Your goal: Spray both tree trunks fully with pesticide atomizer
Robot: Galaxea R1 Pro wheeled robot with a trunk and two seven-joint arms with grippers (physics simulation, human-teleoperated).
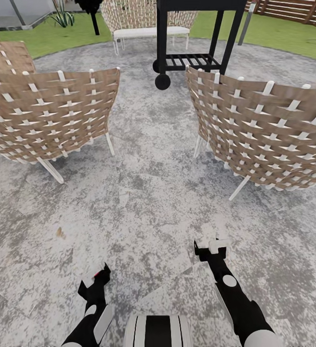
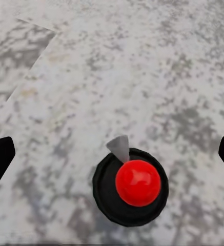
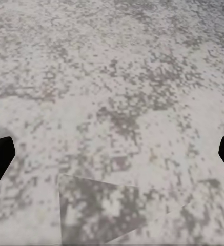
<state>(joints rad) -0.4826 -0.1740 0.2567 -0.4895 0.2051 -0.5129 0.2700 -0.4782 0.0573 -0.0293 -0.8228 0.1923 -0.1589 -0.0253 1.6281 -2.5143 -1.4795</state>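
The pesticide atomizer (image 2: 130, 185), a black round body with a red ball top and a small grey nozzle, stands on the grey paved floor. My left gripper (image 2: 112, 156) hangs right over it, open, with both fingers wide of it and apart from it. In the head view the left gripper (image 1: 94, 283) is low at the left, and a red speck of the atomizer (image 1: 98, 274) shows at its tip. My right gripper (image 1: 211, 249) is open over bare paving (image 3: 117, 102). Both trees are out of view.
Two woven brown chairs flank a gap ahead, one at the left (image 1: 52, 115) and one at the right (image 1: 264, 135). Beyond them stand a black wheeled cart (image 1: 191, 48) and a white-cushioned seat (image 1: 148, 29). Lawn (image 1: 283, 38) and fence (image 1: 293, 9) lie behind.
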